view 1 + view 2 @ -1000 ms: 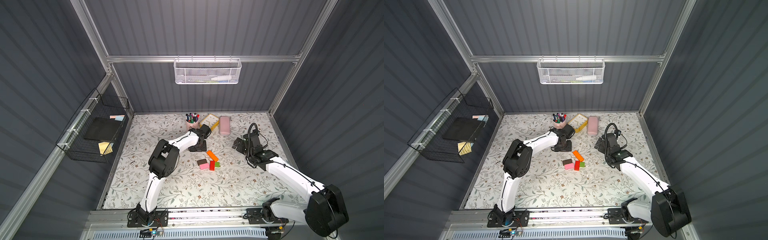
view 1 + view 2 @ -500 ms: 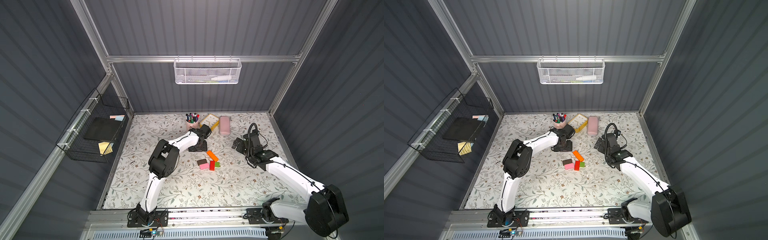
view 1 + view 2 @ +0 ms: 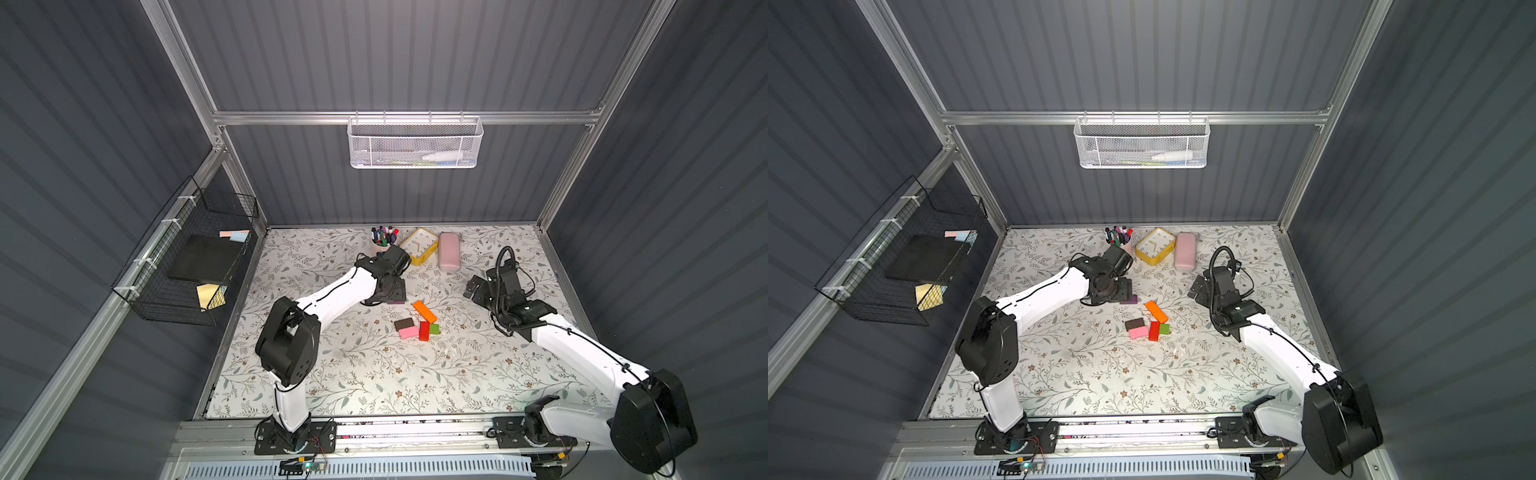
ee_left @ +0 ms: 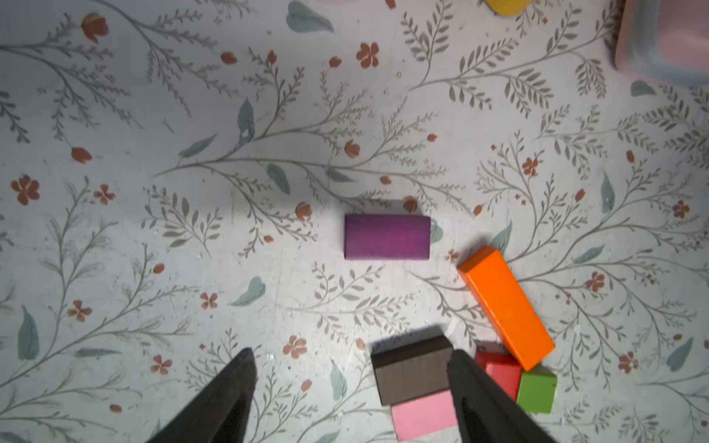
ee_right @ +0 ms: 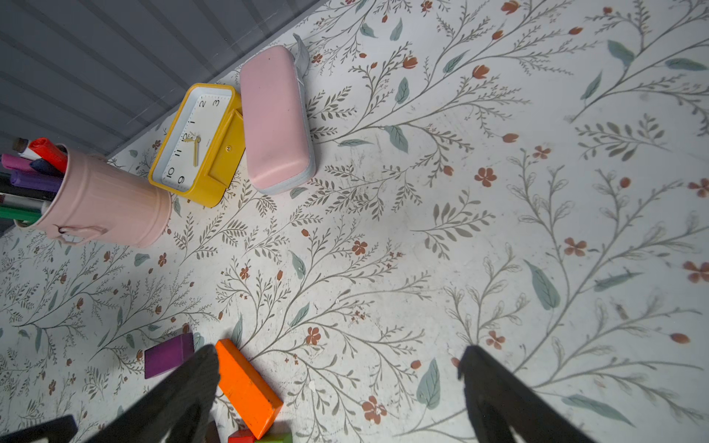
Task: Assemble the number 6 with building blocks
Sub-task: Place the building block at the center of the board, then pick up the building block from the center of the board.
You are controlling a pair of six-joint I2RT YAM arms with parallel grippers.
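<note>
A purple block (image 4: pixel 386 236) lies flat and alone on the floral table, just beyond my left gripper (image 4: pixel 351 364); only its edge (image 3: pixel 395 303) shows in a top view. That gripper hovers above the table, open and empty. Brown (image 4: pixel 412 368) and pink (image 4: pixel 424 416) blocks touch side by side. Red (image 3: pixel 424 331) and green (image 3: pixel 434 329) blocks sit beside the pink one. The orange bar (image 3: pixel 424 311) lies slanted, its end against red and green. My right gripper (image 5: pixel 337 354) hangs open to the right of the cluster, over bare table, holding nothing.
At the back of the table stand a pink pen cup (image 5: pixel 103 199), a yellow clock (image 5: pixel 199 142) and a pale pink case (image 5: pixel 274 119). A white mesh basket (image 3: pixel 415 143) hangs on the back wall and a black wire rack (image 3: pixel 187 257) on the left wall.
My left gripper's jaws have spread apart over the purple block, which now rests free on the table. My left arm has risen; my right arm has stayed where it was.
</note>
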